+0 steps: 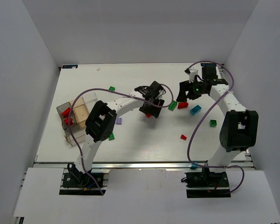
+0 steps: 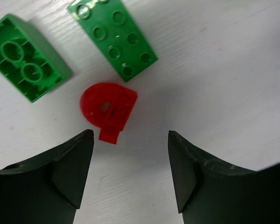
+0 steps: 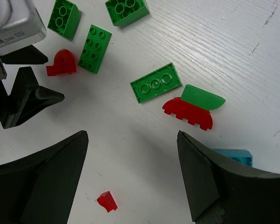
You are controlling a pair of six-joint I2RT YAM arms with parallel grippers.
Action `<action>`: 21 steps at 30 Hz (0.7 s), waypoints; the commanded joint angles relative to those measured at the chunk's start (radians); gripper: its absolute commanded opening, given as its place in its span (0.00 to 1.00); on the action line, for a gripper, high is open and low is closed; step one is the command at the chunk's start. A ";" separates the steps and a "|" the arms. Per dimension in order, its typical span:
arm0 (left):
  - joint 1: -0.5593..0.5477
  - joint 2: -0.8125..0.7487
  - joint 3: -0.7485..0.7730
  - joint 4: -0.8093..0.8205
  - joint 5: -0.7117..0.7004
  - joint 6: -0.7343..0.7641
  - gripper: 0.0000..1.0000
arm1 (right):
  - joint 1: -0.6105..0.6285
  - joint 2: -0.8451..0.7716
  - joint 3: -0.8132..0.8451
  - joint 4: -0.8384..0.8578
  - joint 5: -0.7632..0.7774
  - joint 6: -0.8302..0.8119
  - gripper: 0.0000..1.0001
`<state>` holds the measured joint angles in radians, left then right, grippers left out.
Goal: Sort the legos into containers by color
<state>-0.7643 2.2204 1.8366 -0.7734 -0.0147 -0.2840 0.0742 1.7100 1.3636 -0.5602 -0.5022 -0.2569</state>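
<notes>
My left gripper (image 1: pixel 149 108) is open and empty, low over the table's middle. A rounded red lego (image 2: pixel 107 107) lies just ahead of its jaws (image 2: pixel 129 136), left of centre. Two green legos (image 2: pixel 113 37) (image 2: pixel 28 58) lie beyond it. My right gripper (image 1: pixel 185 94) is open and empty (image 3: pixel 131 135), above a green plate lego (image 3: pixel 156 82), a red arched lego (image 3: pixel 187 113) with a green half-round piece (image 3: pixel 203 97), a teal lego (image 3: pixel 233 156) and a small red lego (image 3: pixel 107 200). The clear container (image 1: pixel 77 114) stands at the left with red legos (image 1: pixel 67 116) in one compartment.
Loose legos lie around: green (image 1: pixel 112 88) at the back, purple (image 1: pixel 119 121) and green (image 1: pixel 111 136) by the left arm, green (image 1: pixel 213 123) and red (image 1: pixel 183 137) toward the right. The left gripper's fingers (image 3: pixel 23 93) show in the right wrist view. White walls enclose the table.
</notes>
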 commanded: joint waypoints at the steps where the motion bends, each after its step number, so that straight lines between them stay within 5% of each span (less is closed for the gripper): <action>1: -0.010 -0.018 0.041 -0.046 -0.135 0.028 0.75 | -0.014 0.003 0.037 -0.014 -0.033 0.008 0.82; 17: -0.010 0.093 0.092 -0.003 -0.143 0.046 0.74 | -0.017 -0.006 0.026 -0.020 -0.050 -0.004 0.82; 21: -0.010 0.119 0.121 -0.017 -0.142 0.045 0.62 | -0.019 -0.016 0.016 -0.012 -0.053 -0.004 0.82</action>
<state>-0.7696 2.3268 1.9297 -0.7822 -0.1638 -0.2497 0.0608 1.7100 1.3636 -0.5755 -0.5323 -0.2573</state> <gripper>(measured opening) 0.652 0.823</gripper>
